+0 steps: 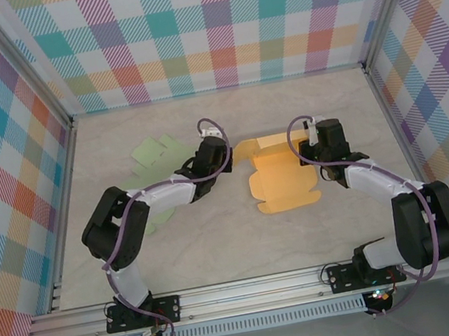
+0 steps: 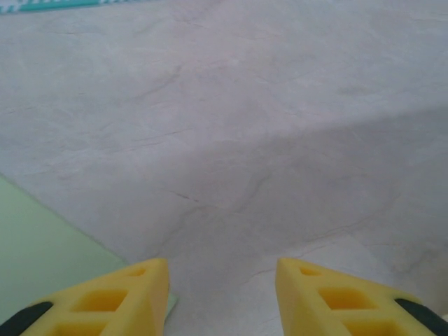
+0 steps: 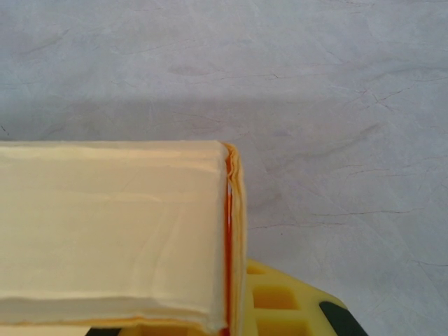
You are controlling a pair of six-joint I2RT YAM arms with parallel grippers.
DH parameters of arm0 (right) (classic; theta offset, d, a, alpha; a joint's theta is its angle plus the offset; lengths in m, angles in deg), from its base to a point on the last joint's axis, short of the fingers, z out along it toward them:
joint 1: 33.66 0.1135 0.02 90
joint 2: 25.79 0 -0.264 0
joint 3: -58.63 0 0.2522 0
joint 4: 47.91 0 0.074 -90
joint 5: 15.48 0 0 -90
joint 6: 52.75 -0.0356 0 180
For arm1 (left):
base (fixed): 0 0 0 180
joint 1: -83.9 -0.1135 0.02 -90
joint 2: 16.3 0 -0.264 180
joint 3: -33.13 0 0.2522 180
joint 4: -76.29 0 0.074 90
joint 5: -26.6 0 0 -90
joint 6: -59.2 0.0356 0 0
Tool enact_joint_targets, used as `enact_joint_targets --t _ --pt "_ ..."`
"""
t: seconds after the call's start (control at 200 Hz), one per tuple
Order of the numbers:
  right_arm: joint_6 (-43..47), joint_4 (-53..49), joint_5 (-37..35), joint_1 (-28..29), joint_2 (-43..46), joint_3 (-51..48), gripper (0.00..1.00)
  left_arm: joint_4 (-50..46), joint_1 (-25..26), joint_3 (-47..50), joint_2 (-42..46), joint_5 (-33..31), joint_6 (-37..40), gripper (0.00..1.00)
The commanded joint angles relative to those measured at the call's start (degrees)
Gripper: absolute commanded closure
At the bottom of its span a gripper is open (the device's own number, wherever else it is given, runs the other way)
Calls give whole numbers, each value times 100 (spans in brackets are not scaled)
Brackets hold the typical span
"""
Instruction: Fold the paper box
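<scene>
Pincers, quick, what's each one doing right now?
Left pincer: open, holding nothing.
Right pincer: closed on the paper box.

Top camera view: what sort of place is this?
Probably a robot test cell: left arm and right arm bolted to a metal rail, plaid walls enclosing a table, orange paper box laid out.
</scene>
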Motion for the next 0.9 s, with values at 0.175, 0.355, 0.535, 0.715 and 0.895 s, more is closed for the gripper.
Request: enact_joint_targets --t 0.175,0.355,0.535,0.715,0.895 --pt "-65 57 205 36 -33 104 100 396 267 -83 -13 983 709 58" --pt "-46 -33 345 36 -132 205 100 368 448 37 -35 1097 954 59" --pt "-38 -38 375 36 -143 214 100 405 640 182 0 1297 1357 59" --pt "-38 -52 377 36 -152 220 100 197 743 140 -36 1551 1718 57" --pt "-29 -48 391 38 -152 224 100 182 749 288 90 1569 1869 55"
